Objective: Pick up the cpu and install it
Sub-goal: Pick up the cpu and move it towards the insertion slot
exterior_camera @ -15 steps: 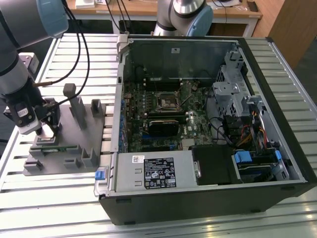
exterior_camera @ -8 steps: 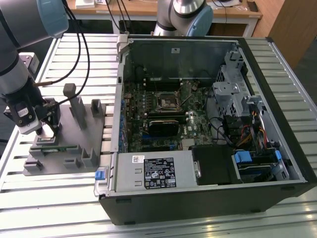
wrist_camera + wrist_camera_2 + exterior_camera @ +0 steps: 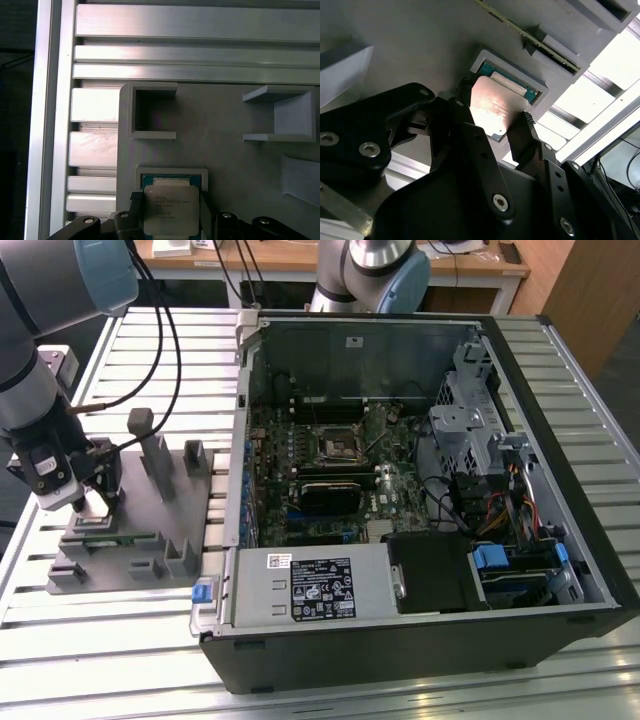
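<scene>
The cpu (image 3: 496, 106), a thin square chip with a pale silver top, sits between my two black fingers in its shallow square nest (image 3: 507, 75) on the grey fixture plate. My gripper (image 3: 494, 114) is shut on the cpu, with one fingertip against each of two opposite edges. In the first wrist view the cpu (image 3: 169, 210) covers most of the teal-lined nest (image 3: 172, 175), with my gripper (image 3: 169, 216) around it. In the exterior view my gripper (image 3: 92, 498) hangs low over the plate's end at the exterior view's left. The open socket (image 3: 335, 445) lies in the motherboard.
The grey fixture plate (image 3: 150, 540) carries several upright posts (image 3: 158, 455) and a long green memory stick (image 3: 115, 537). An open computer case (image 3: 420, 490) stands at the exterior view's right. All rests on a slatted aluminium table (image 3: 100, 650). Cables hang from the arm.
</scene>
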Robot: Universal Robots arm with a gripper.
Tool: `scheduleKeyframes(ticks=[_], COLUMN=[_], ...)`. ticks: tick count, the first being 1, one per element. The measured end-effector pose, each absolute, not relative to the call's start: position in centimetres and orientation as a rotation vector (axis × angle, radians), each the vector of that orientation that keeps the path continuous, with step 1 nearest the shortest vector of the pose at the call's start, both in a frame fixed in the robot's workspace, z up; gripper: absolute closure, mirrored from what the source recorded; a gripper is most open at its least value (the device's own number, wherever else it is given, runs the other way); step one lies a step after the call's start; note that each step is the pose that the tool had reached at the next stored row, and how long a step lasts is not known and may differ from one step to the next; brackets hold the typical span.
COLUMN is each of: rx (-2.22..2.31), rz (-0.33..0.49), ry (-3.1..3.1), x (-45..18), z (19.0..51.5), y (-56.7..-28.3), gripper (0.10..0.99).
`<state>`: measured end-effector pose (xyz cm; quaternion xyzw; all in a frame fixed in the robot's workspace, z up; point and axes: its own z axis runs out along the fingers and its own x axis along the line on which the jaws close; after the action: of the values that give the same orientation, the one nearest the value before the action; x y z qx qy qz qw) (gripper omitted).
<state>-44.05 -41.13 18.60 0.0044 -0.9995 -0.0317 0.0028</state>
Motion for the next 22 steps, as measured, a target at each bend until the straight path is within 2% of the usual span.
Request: scheduleKeyframes(ticks=[4,6,22], rx=[0.014,0.014,0.017], rz=[-0.1,-0.1,-0.1], ry=[-3.134,-3.134,-3.142], x=[-44.05,-44.05,-44.3], z=[18.57,18.57,18.58], y=[-41.13,-41.13,-41.17], gripper=[0.537,0.416,0.416])
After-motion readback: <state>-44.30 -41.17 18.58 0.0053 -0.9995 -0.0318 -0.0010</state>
